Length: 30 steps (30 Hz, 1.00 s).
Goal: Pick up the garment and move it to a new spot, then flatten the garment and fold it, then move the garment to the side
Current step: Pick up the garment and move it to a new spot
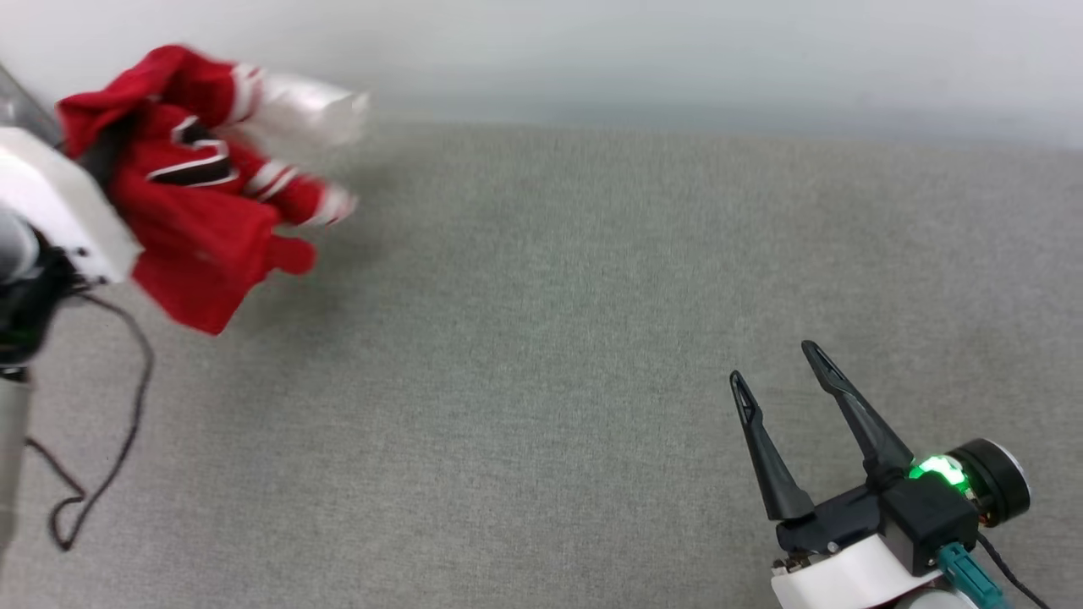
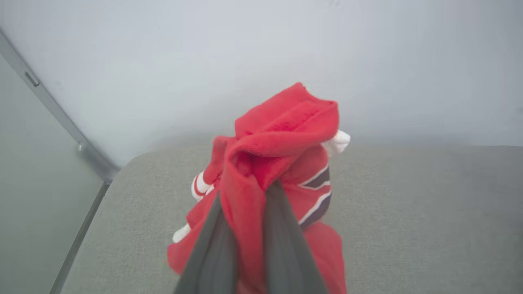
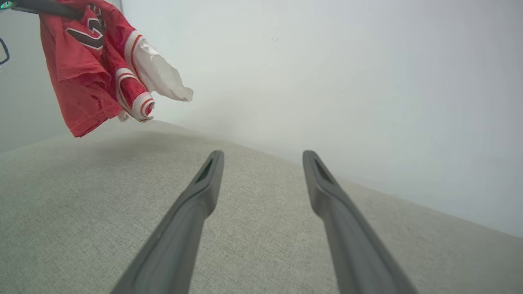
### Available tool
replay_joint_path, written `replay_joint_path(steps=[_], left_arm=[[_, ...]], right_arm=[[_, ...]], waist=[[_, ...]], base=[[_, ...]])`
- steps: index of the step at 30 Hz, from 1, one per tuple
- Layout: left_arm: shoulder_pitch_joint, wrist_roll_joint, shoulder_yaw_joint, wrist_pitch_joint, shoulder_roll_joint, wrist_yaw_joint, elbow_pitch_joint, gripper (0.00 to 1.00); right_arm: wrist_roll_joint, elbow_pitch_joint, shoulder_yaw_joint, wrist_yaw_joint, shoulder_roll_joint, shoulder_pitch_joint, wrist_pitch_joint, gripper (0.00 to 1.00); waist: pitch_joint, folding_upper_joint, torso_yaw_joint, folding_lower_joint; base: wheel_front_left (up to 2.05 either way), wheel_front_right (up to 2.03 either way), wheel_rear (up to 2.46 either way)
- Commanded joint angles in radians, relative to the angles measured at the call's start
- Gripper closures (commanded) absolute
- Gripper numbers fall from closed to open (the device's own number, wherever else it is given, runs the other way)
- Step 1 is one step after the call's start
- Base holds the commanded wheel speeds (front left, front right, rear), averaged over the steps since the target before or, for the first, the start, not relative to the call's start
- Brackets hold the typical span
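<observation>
The left gripper (image 2: 249, 192) has its two dark fingers (image 2: 286, 245) pinched close together on a bunch of red cloth, so it is holding the red jersey shirt (image 1: 199, 220). The shirt hangs in the air at the far left, above the grey cloth surface (image 1: 541, 338) and close to the pale wall (image 1: 677, 59) at the back. From the right wrist view I can see a gap between the bottom of the shirt and the grey surface, with a soft shadow under it. The shirt is all crumpled up. One white sleeve (image 1: 309, 106) sticks out to the side, and it has red and white stripes where it meets the red part. There are big black letters with white edges (image 3: 86, 36) on the front, but the cloth is so folded that I cannot read them. In the head view the shirt looks a bit blurry. The right gripper (image 1: 772, 362) is well apart from the shirt, down at the near right over the grey surface. Its two long fingers (image 3: 196, 212) are spread wide, with nothing between them. A small green light (image 1: 935, 468) glows on its wrist. A thin black cable (image 1: 127, 406) loops down beside the left arm.
</observation>
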Motion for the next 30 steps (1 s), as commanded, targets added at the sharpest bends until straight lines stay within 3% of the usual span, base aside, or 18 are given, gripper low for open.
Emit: replay_joint_path(steps=[1,9,14,20,29,30], left_arm=[[0.009,0.001,-0.01,-0.015,-0.022,-0.001,-0.023,1.0],[0.03,0.017,-0.09,-0.088,-0.182,0.03,-0.178,1.0],[0.048,0.072,-0.155,-0.161,-0.268,0.052,-0.194,1.0],[0.12,0.11,-0.25,-0.236,-0.388,0.065,-0.122,1.0],[0.272,0.164,-0.466,-0.293,-0.544,0.037,0.062,1.0],[0.286,0.163,-0.489,-0.29,-0.554,0.033,0.081,0.22]], right_arm=[[0.003,0.004,-0.006,0.0,0.004,0.014,-0.002,0.0],[0.007,0.002,-0.037,0.0,0.021,0.023,-0.002,0.0],[0.006,0.001,-0.042,0.0,0.028,0.024,-0.002,0.0],[0.008,-0.003,-0.052,0.0,0.035,0.031,-0.002,0.0],[0.006,-0.005,-0.057,0.0,0.04,0.032,-0.002,0.0],[0.006,-0.005,-0.058,0.0,0.04,0.033,-0.002,0.0]], waist=[[-0.053,0.0,-0.005,0.0002],[-0.094,0.0,-0.081,0.0002],[-0.087,0.0,-0.16,0.0002],[-0.075,0.0,-0.241,0.0002],[-0.066,0.0,-0.302,0.0002],[-0.067,0.0,-0.303,0.0002]], base=[[0.0,0.0,0.0],[0.0,0.0,0.0],[0.0,0.0,0.0],[0.0,0.0,0.0],[0.0,0.0,0.0],[0.0,0.0,0.0]])
